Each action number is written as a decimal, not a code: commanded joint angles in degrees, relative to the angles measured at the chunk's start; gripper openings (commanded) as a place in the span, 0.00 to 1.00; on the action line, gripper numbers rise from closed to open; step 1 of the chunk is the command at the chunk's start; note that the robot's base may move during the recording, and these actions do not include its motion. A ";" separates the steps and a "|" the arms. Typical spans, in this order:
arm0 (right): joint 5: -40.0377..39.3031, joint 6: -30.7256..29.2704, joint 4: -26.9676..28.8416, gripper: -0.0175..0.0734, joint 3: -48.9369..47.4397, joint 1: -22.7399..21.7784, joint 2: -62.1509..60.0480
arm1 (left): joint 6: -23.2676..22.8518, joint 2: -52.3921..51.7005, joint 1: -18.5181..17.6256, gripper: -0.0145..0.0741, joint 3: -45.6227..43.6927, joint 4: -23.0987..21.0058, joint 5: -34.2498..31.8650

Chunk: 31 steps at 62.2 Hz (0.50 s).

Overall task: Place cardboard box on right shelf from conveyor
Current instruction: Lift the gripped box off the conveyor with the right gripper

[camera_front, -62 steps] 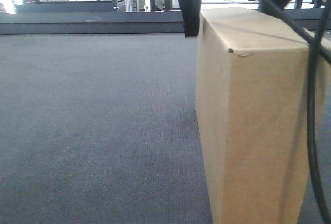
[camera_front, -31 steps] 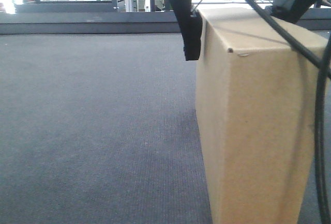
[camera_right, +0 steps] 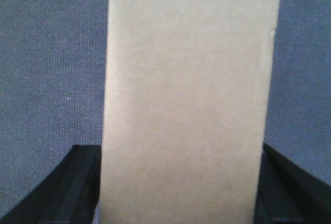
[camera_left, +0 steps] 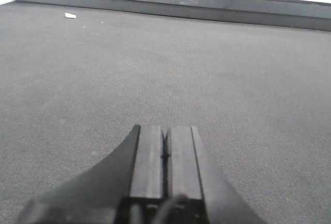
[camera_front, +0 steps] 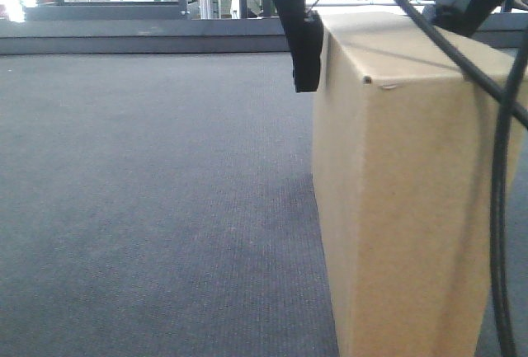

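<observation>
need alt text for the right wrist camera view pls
A plain tan cardboard box fills the middle of the frame, against the dark grey woven conveyor. The black jaws of the right gripper flank its two sides at the bottom edge; whether they press on it cannot be told.

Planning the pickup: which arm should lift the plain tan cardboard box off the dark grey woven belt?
Right. The right gripper straddles the cardboard box; the left gripper is shut, seeing only belt.
</observation>
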 commanded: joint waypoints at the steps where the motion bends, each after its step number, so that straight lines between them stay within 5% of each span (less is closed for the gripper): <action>1: 4.24 0.13 -1.18 0.77 -1.31 0.08 -2.74 | -0.06 -0.66 -0.41 0.03 -0.16 -0.15 -4.71; 13: 4.51 0.13 -1.20 0.58 -1.31 0.08 -2.98 | -0.06 -0.66 -0.41 0.03 -0.16 -0.15 -4.71; 31: 4.02 -0.39 -2.13 0.57 -1.31 0.08 -7.02 | -0.06 -0.66 -0.41 0.03 -0.16 -0.15 -4.71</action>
